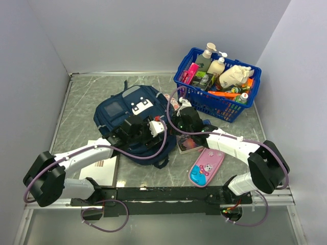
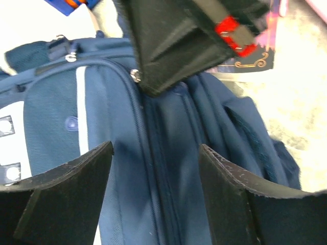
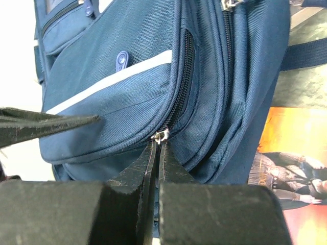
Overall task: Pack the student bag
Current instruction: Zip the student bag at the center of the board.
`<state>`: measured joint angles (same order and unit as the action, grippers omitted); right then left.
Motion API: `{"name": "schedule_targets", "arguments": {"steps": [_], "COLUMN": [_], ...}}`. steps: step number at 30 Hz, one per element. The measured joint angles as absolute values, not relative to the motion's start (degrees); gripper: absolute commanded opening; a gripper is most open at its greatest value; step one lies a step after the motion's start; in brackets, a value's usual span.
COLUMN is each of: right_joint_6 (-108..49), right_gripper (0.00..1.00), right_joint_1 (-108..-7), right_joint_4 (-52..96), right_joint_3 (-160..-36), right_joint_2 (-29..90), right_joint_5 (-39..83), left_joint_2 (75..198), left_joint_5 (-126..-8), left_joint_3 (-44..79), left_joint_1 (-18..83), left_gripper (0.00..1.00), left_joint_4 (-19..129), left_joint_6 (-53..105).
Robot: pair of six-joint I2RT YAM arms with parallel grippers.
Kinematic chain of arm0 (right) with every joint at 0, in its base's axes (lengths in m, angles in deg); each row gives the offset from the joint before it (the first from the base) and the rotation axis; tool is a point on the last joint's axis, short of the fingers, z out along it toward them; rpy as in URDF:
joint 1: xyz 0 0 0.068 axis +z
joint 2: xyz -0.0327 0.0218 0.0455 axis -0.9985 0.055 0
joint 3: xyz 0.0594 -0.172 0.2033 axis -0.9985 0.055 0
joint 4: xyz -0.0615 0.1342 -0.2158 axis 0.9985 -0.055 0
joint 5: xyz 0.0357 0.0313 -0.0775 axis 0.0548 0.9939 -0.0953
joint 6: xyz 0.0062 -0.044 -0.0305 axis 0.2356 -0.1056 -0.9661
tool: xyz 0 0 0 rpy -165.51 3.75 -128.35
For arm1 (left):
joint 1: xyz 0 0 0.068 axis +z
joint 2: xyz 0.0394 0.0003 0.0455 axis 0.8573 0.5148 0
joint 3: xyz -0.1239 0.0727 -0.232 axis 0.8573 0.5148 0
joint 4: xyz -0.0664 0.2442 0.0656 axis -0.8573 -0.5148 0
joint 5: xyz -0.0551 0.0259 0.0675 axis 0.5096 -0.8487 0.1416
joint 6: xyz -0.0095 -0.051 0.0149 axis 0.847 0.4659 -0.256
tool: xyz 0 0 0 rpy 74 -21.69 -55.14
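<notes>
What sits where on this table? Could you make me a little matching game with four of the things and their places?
Things:
1. student bag
2. blue basket
3. pink pencil case
4. white booklet

Places:
A. far right corner
B. near left
C. middle of the table
D. near right

Pairs: 1-C, 2-A, 3-D, 4-B.

no legible text, labels or numbers
</notes>
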<state>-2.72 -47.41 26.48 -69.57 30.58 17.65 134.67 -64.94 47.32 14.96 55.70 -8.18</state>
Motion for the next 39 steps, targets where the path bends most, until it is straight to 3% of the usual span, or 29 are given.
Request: {"name": "schedule_targets", "arguments": {"steps": [8,11,14,18,19,27,39], "right_joint_6": [-2.72,-2.74,-2.76,-3.02,-3.20,-5.14,-13.30], "right_gripper": [0.00,0.00,0.00,0.00,0.00,0.00,0.00], "right_joint_1": [-47.41,-47.41,-47.41,-47.41,-47.41,-48.72,-59.36], "right_joint_4": [26.22,26.24,25.63,25.21,25.12,23.18,14.59], "right_joint_3": [-68.50,-68.00,-67.67,-67.12,-66.95,-66.77,-77.18], "right_joint_2": [28.48,27.94,27.76,27.13,26.89,25.84,35.41], "right_joint_5": [19.60,19.91,20.39,20.80,20.78,21.85,39.12], "left_joint_2": [134.64,134.62,134.62,134.60,134.60,134.25,130.64], "left_joint_5": [-66.17,-66.74,-66.74,-66.37,-66.04,-64.73,-61.73], "left_joint_3": [48.04,49.70,50.33,50.38,50.46,50.79,51.34], "left_joint_1": [14.85,14.50,14.29,14.29,14.26,13.59,12.27], "left_gripper": [0.70,0.64,0.44,0.07,0.02,0.01,0.01], "left_joint_4": [58.30,59.48,59.66,60.09,60.22,60.09,53.65], "left_joint_6": [-9.58,-10.50,-11.44,-12.62,-12.82,-14.24,-26.35]}}
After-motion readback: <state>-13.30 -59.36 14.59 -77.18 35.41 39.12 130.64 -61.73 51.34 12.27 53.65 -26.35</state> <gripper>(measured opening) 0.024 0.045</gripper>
